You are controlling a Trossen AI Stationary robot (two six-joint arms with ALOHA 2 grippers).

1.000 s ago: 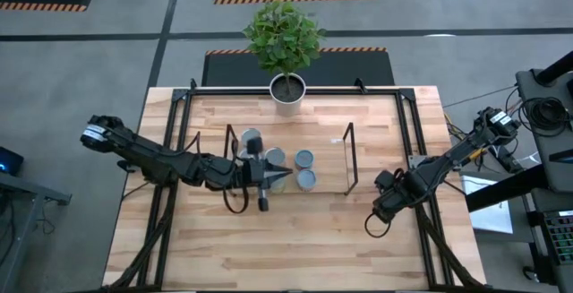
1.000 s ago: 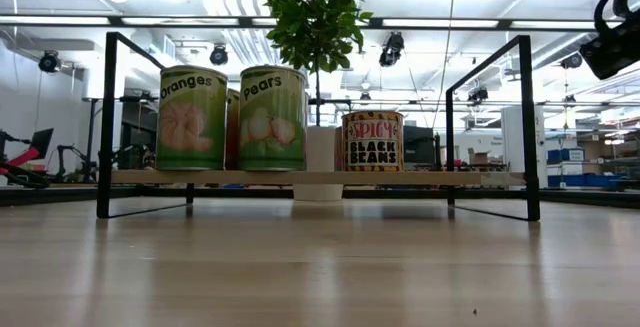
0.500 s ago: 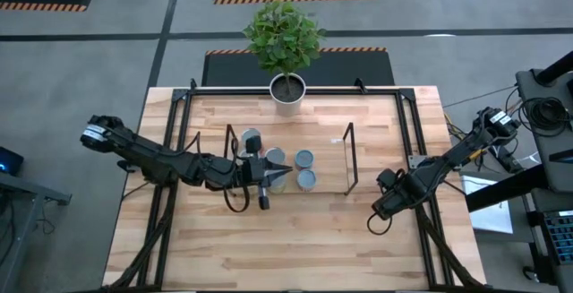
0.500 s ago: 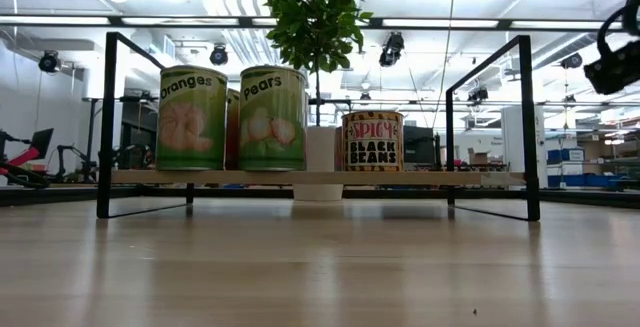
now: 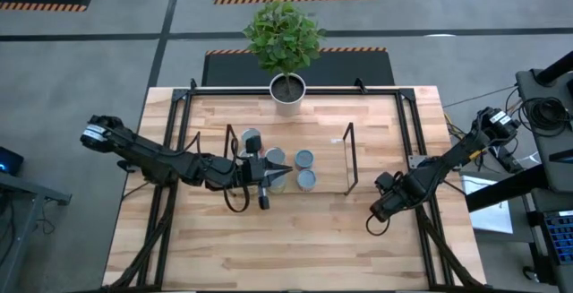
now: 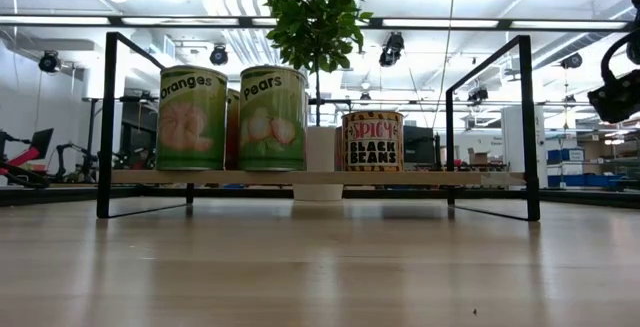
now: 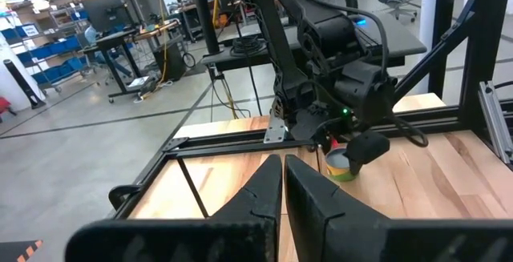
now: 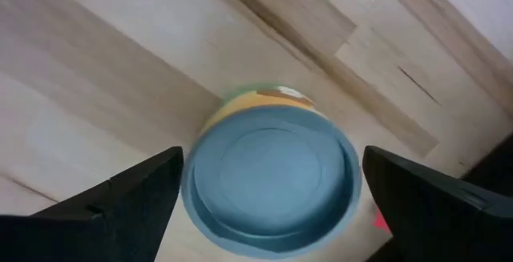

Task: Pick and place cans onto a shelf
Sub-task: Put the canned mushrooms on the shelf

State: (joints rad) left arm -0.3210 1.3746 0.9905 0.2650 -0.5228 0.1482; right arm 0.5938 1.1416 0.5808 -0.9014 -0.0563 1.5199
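Presently the right gripper hangs directly above one can standing on the table at its right side, outside the shelf's right end frame. Its fingers are spread wide, one on either side of the can's round lid and apparently clear of it, so nothing is gripped yet. To do this step well, it should probably descend straight, keeping the lid centred between the fingers, and close only once they reach the can's sides. That can stands upright, its long axis vertical and its lid facing up toward the wrist. At least five further cans stand upright on the shelf board. The left gripper, fingers pressed together and holding nothing, waits over the shelf's left part.
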